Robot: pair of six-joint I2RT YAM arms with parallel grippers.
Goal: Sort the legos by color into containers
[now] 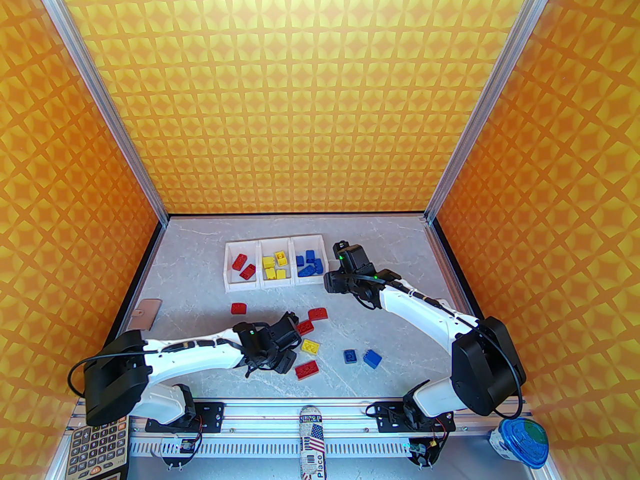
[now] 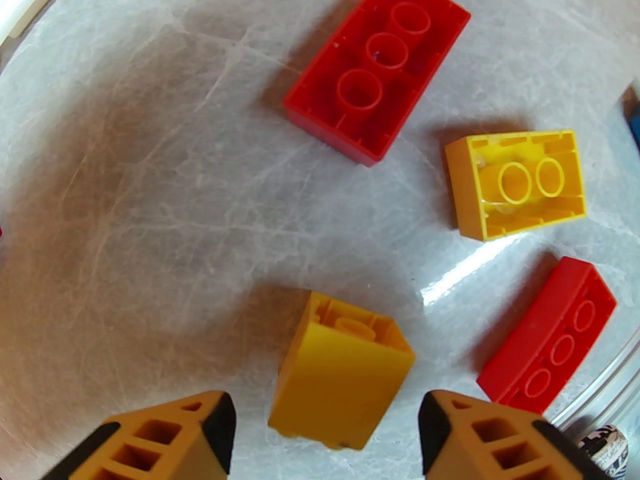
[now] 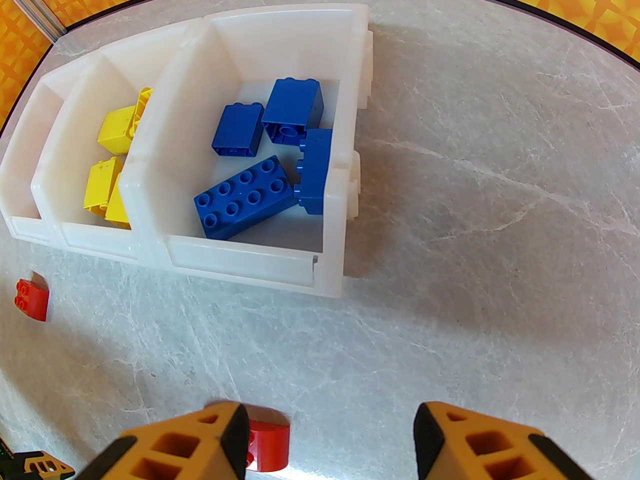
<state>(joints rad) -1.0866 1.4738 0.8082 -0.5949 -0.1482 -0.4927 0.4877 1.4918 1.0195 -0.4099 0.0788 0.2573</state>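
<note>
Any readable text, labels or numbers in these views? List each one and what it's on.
"Place": on the near end of the flag-print tube lying across the front rail, letters running sideways.
Upper print on the same tube: too blurred to read reliably.
Keys of the calculator: too small to read.
No text visible on the bricks or the bins.
</note>
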